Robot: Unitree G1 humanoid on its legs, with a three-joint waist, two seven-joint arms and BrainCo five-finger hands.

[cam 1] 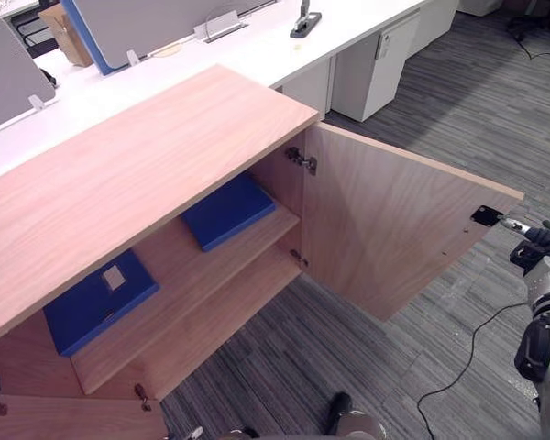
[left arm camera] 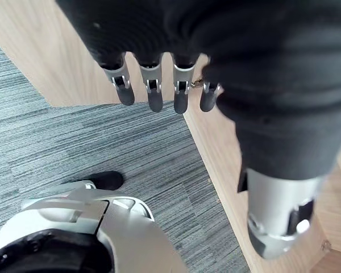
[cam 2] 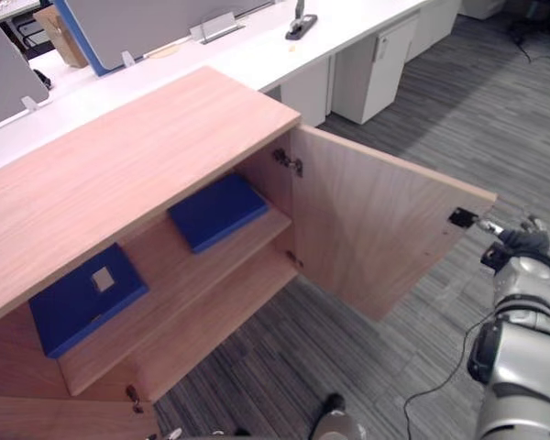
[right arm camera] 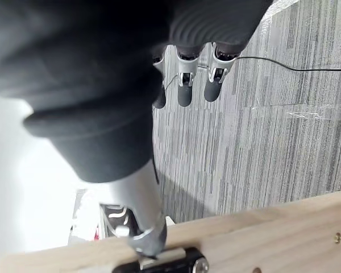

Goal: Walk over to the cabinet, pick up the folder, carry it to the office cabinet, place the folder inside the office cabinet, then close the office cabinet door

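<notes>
The wooden office cabinet [cam 1: 137,156] stands open. Two blue folders lie flat on its upper shelf: one [cam 1: 229,211] on the right and one with a white label [cam 1: 99,301] on the left. The right door [cam 1: 394,229] is swung wide out over the carpet. My right hand [cam 2: 518,243] is at this door's outer edge, beside the black catch [cam 1: 486,216]. It is open, and in the right wrist view its thumb [right arm camera: 142,210] rests against the door edge. My left hand [left arm camera: 153,94] hangs open and holds nothing, low in front of the cabinet.
The left door [cam 1: 64,417] stands partly open at the lower left. Behind the cabinet runs a long white desk [cam 1: 284,46] with grey dividers, and a white drawer unit [cam 1: 376,64] under it. Grey carpet [cam 1: 440,119] stretches to the right.
</notes>
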